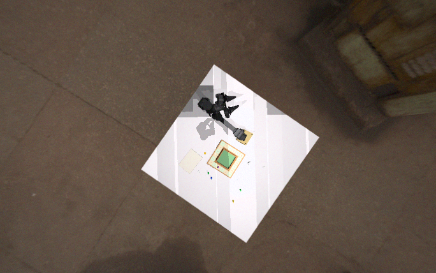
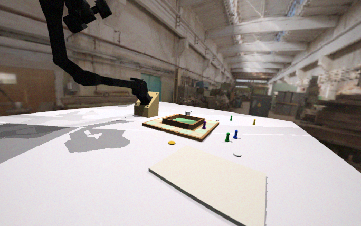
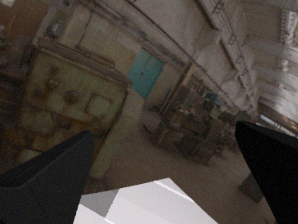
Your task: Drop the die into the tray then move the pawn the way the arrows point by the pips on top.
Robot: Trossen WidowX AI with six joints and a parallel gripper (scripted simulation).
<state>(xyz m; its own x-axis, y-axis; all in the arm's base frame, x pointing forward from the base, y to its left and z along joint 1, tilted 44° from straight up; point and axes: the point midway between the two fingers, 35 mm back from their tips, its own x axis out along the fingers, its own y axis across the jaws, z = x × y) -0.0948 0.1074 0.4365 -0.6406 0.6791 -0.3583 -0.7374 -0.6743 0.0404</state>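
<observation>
Currently, the gripper (image 1: 237, 101) (image 2: 87, 16) (image 3: 165, 133) is being held wide apart; slow, centred descent over the probable die (image 1: 248, 162) (image 2: 188, 113) is being advised.

"In the exterior view, where's the small purple pawn (image 1: 218, 166) (image 2: 203, 125)?"
"On the square cream-and-green board (image 1: 238, 155) (image 2: 151, 124), right of its brown-walled square tray (image 1: 232, 162) (image 2: 183, 125)."
"The flat cream rectangular panel (image 1: 191, 161) (image 2: 212, 173)?"
"Near, before the board."

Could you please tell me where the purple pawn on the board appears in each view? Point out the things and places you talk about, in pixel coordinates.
Top: small purple pawn (image 1: 218, 166) (image 2: 204, 124), just below and left of centre, on the board's lower-left side.
Exterior: right of centre, slightly below mid-height, in front of the tray's right corner.
Wrist: not in it.
Shared landmark: the white table top (image 1: 282, 145) (image 2: 79, 186) (image 3: 150, 202), partly visible in all three.
</observation>
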